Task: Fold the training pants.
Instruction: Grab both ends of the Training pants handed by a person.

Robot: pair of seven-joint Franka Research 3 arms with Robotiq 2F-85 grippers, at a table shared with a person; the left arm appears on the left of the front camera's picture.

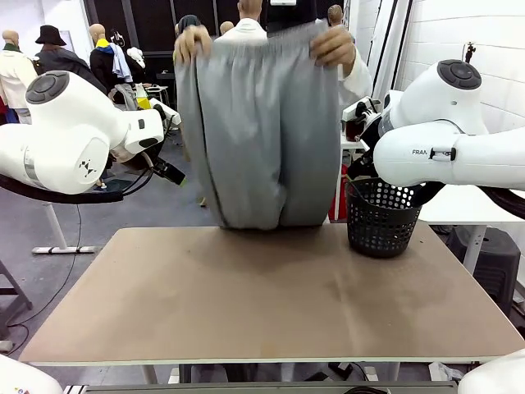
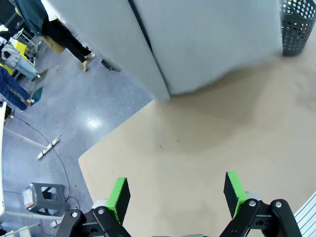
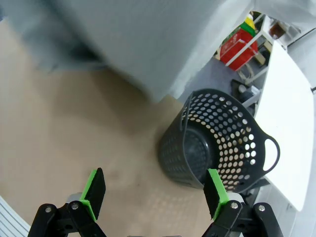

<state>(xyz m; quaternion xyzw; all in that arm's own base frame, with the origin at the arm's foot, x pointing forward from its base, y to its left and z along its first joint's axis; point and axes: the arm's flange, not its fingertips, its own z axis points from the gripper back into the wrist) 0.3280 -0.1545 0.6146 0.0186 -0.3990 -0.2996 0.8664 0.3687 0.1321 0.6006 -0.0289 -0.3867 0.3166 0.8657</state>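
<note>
Both jaws wide open, empty. Training pants [image 1: 261, 123] hang upright from person's hands [image 1: 334, 43], hems at surface [image 1: 262, 304] far edge, ahead of both jaws; neither arm clearly nearer.

Tan counter [image 1: 262, 304], glossy grey floor [image 2: 116, 96] (a light glare [image 2: 93, 122] on it), white block wall [image 1: 500, 41] at right, dark back wall [image 1: 156, 20]

You see light grey training pants [image 1: 262, 123], a black basket [image 1: 381, 223] dotted with holes, a tan worktop [image 1: 262, 304], and green pads [image 2: 118, 197] on your black left hand [image 2: 176, 185].
</note>
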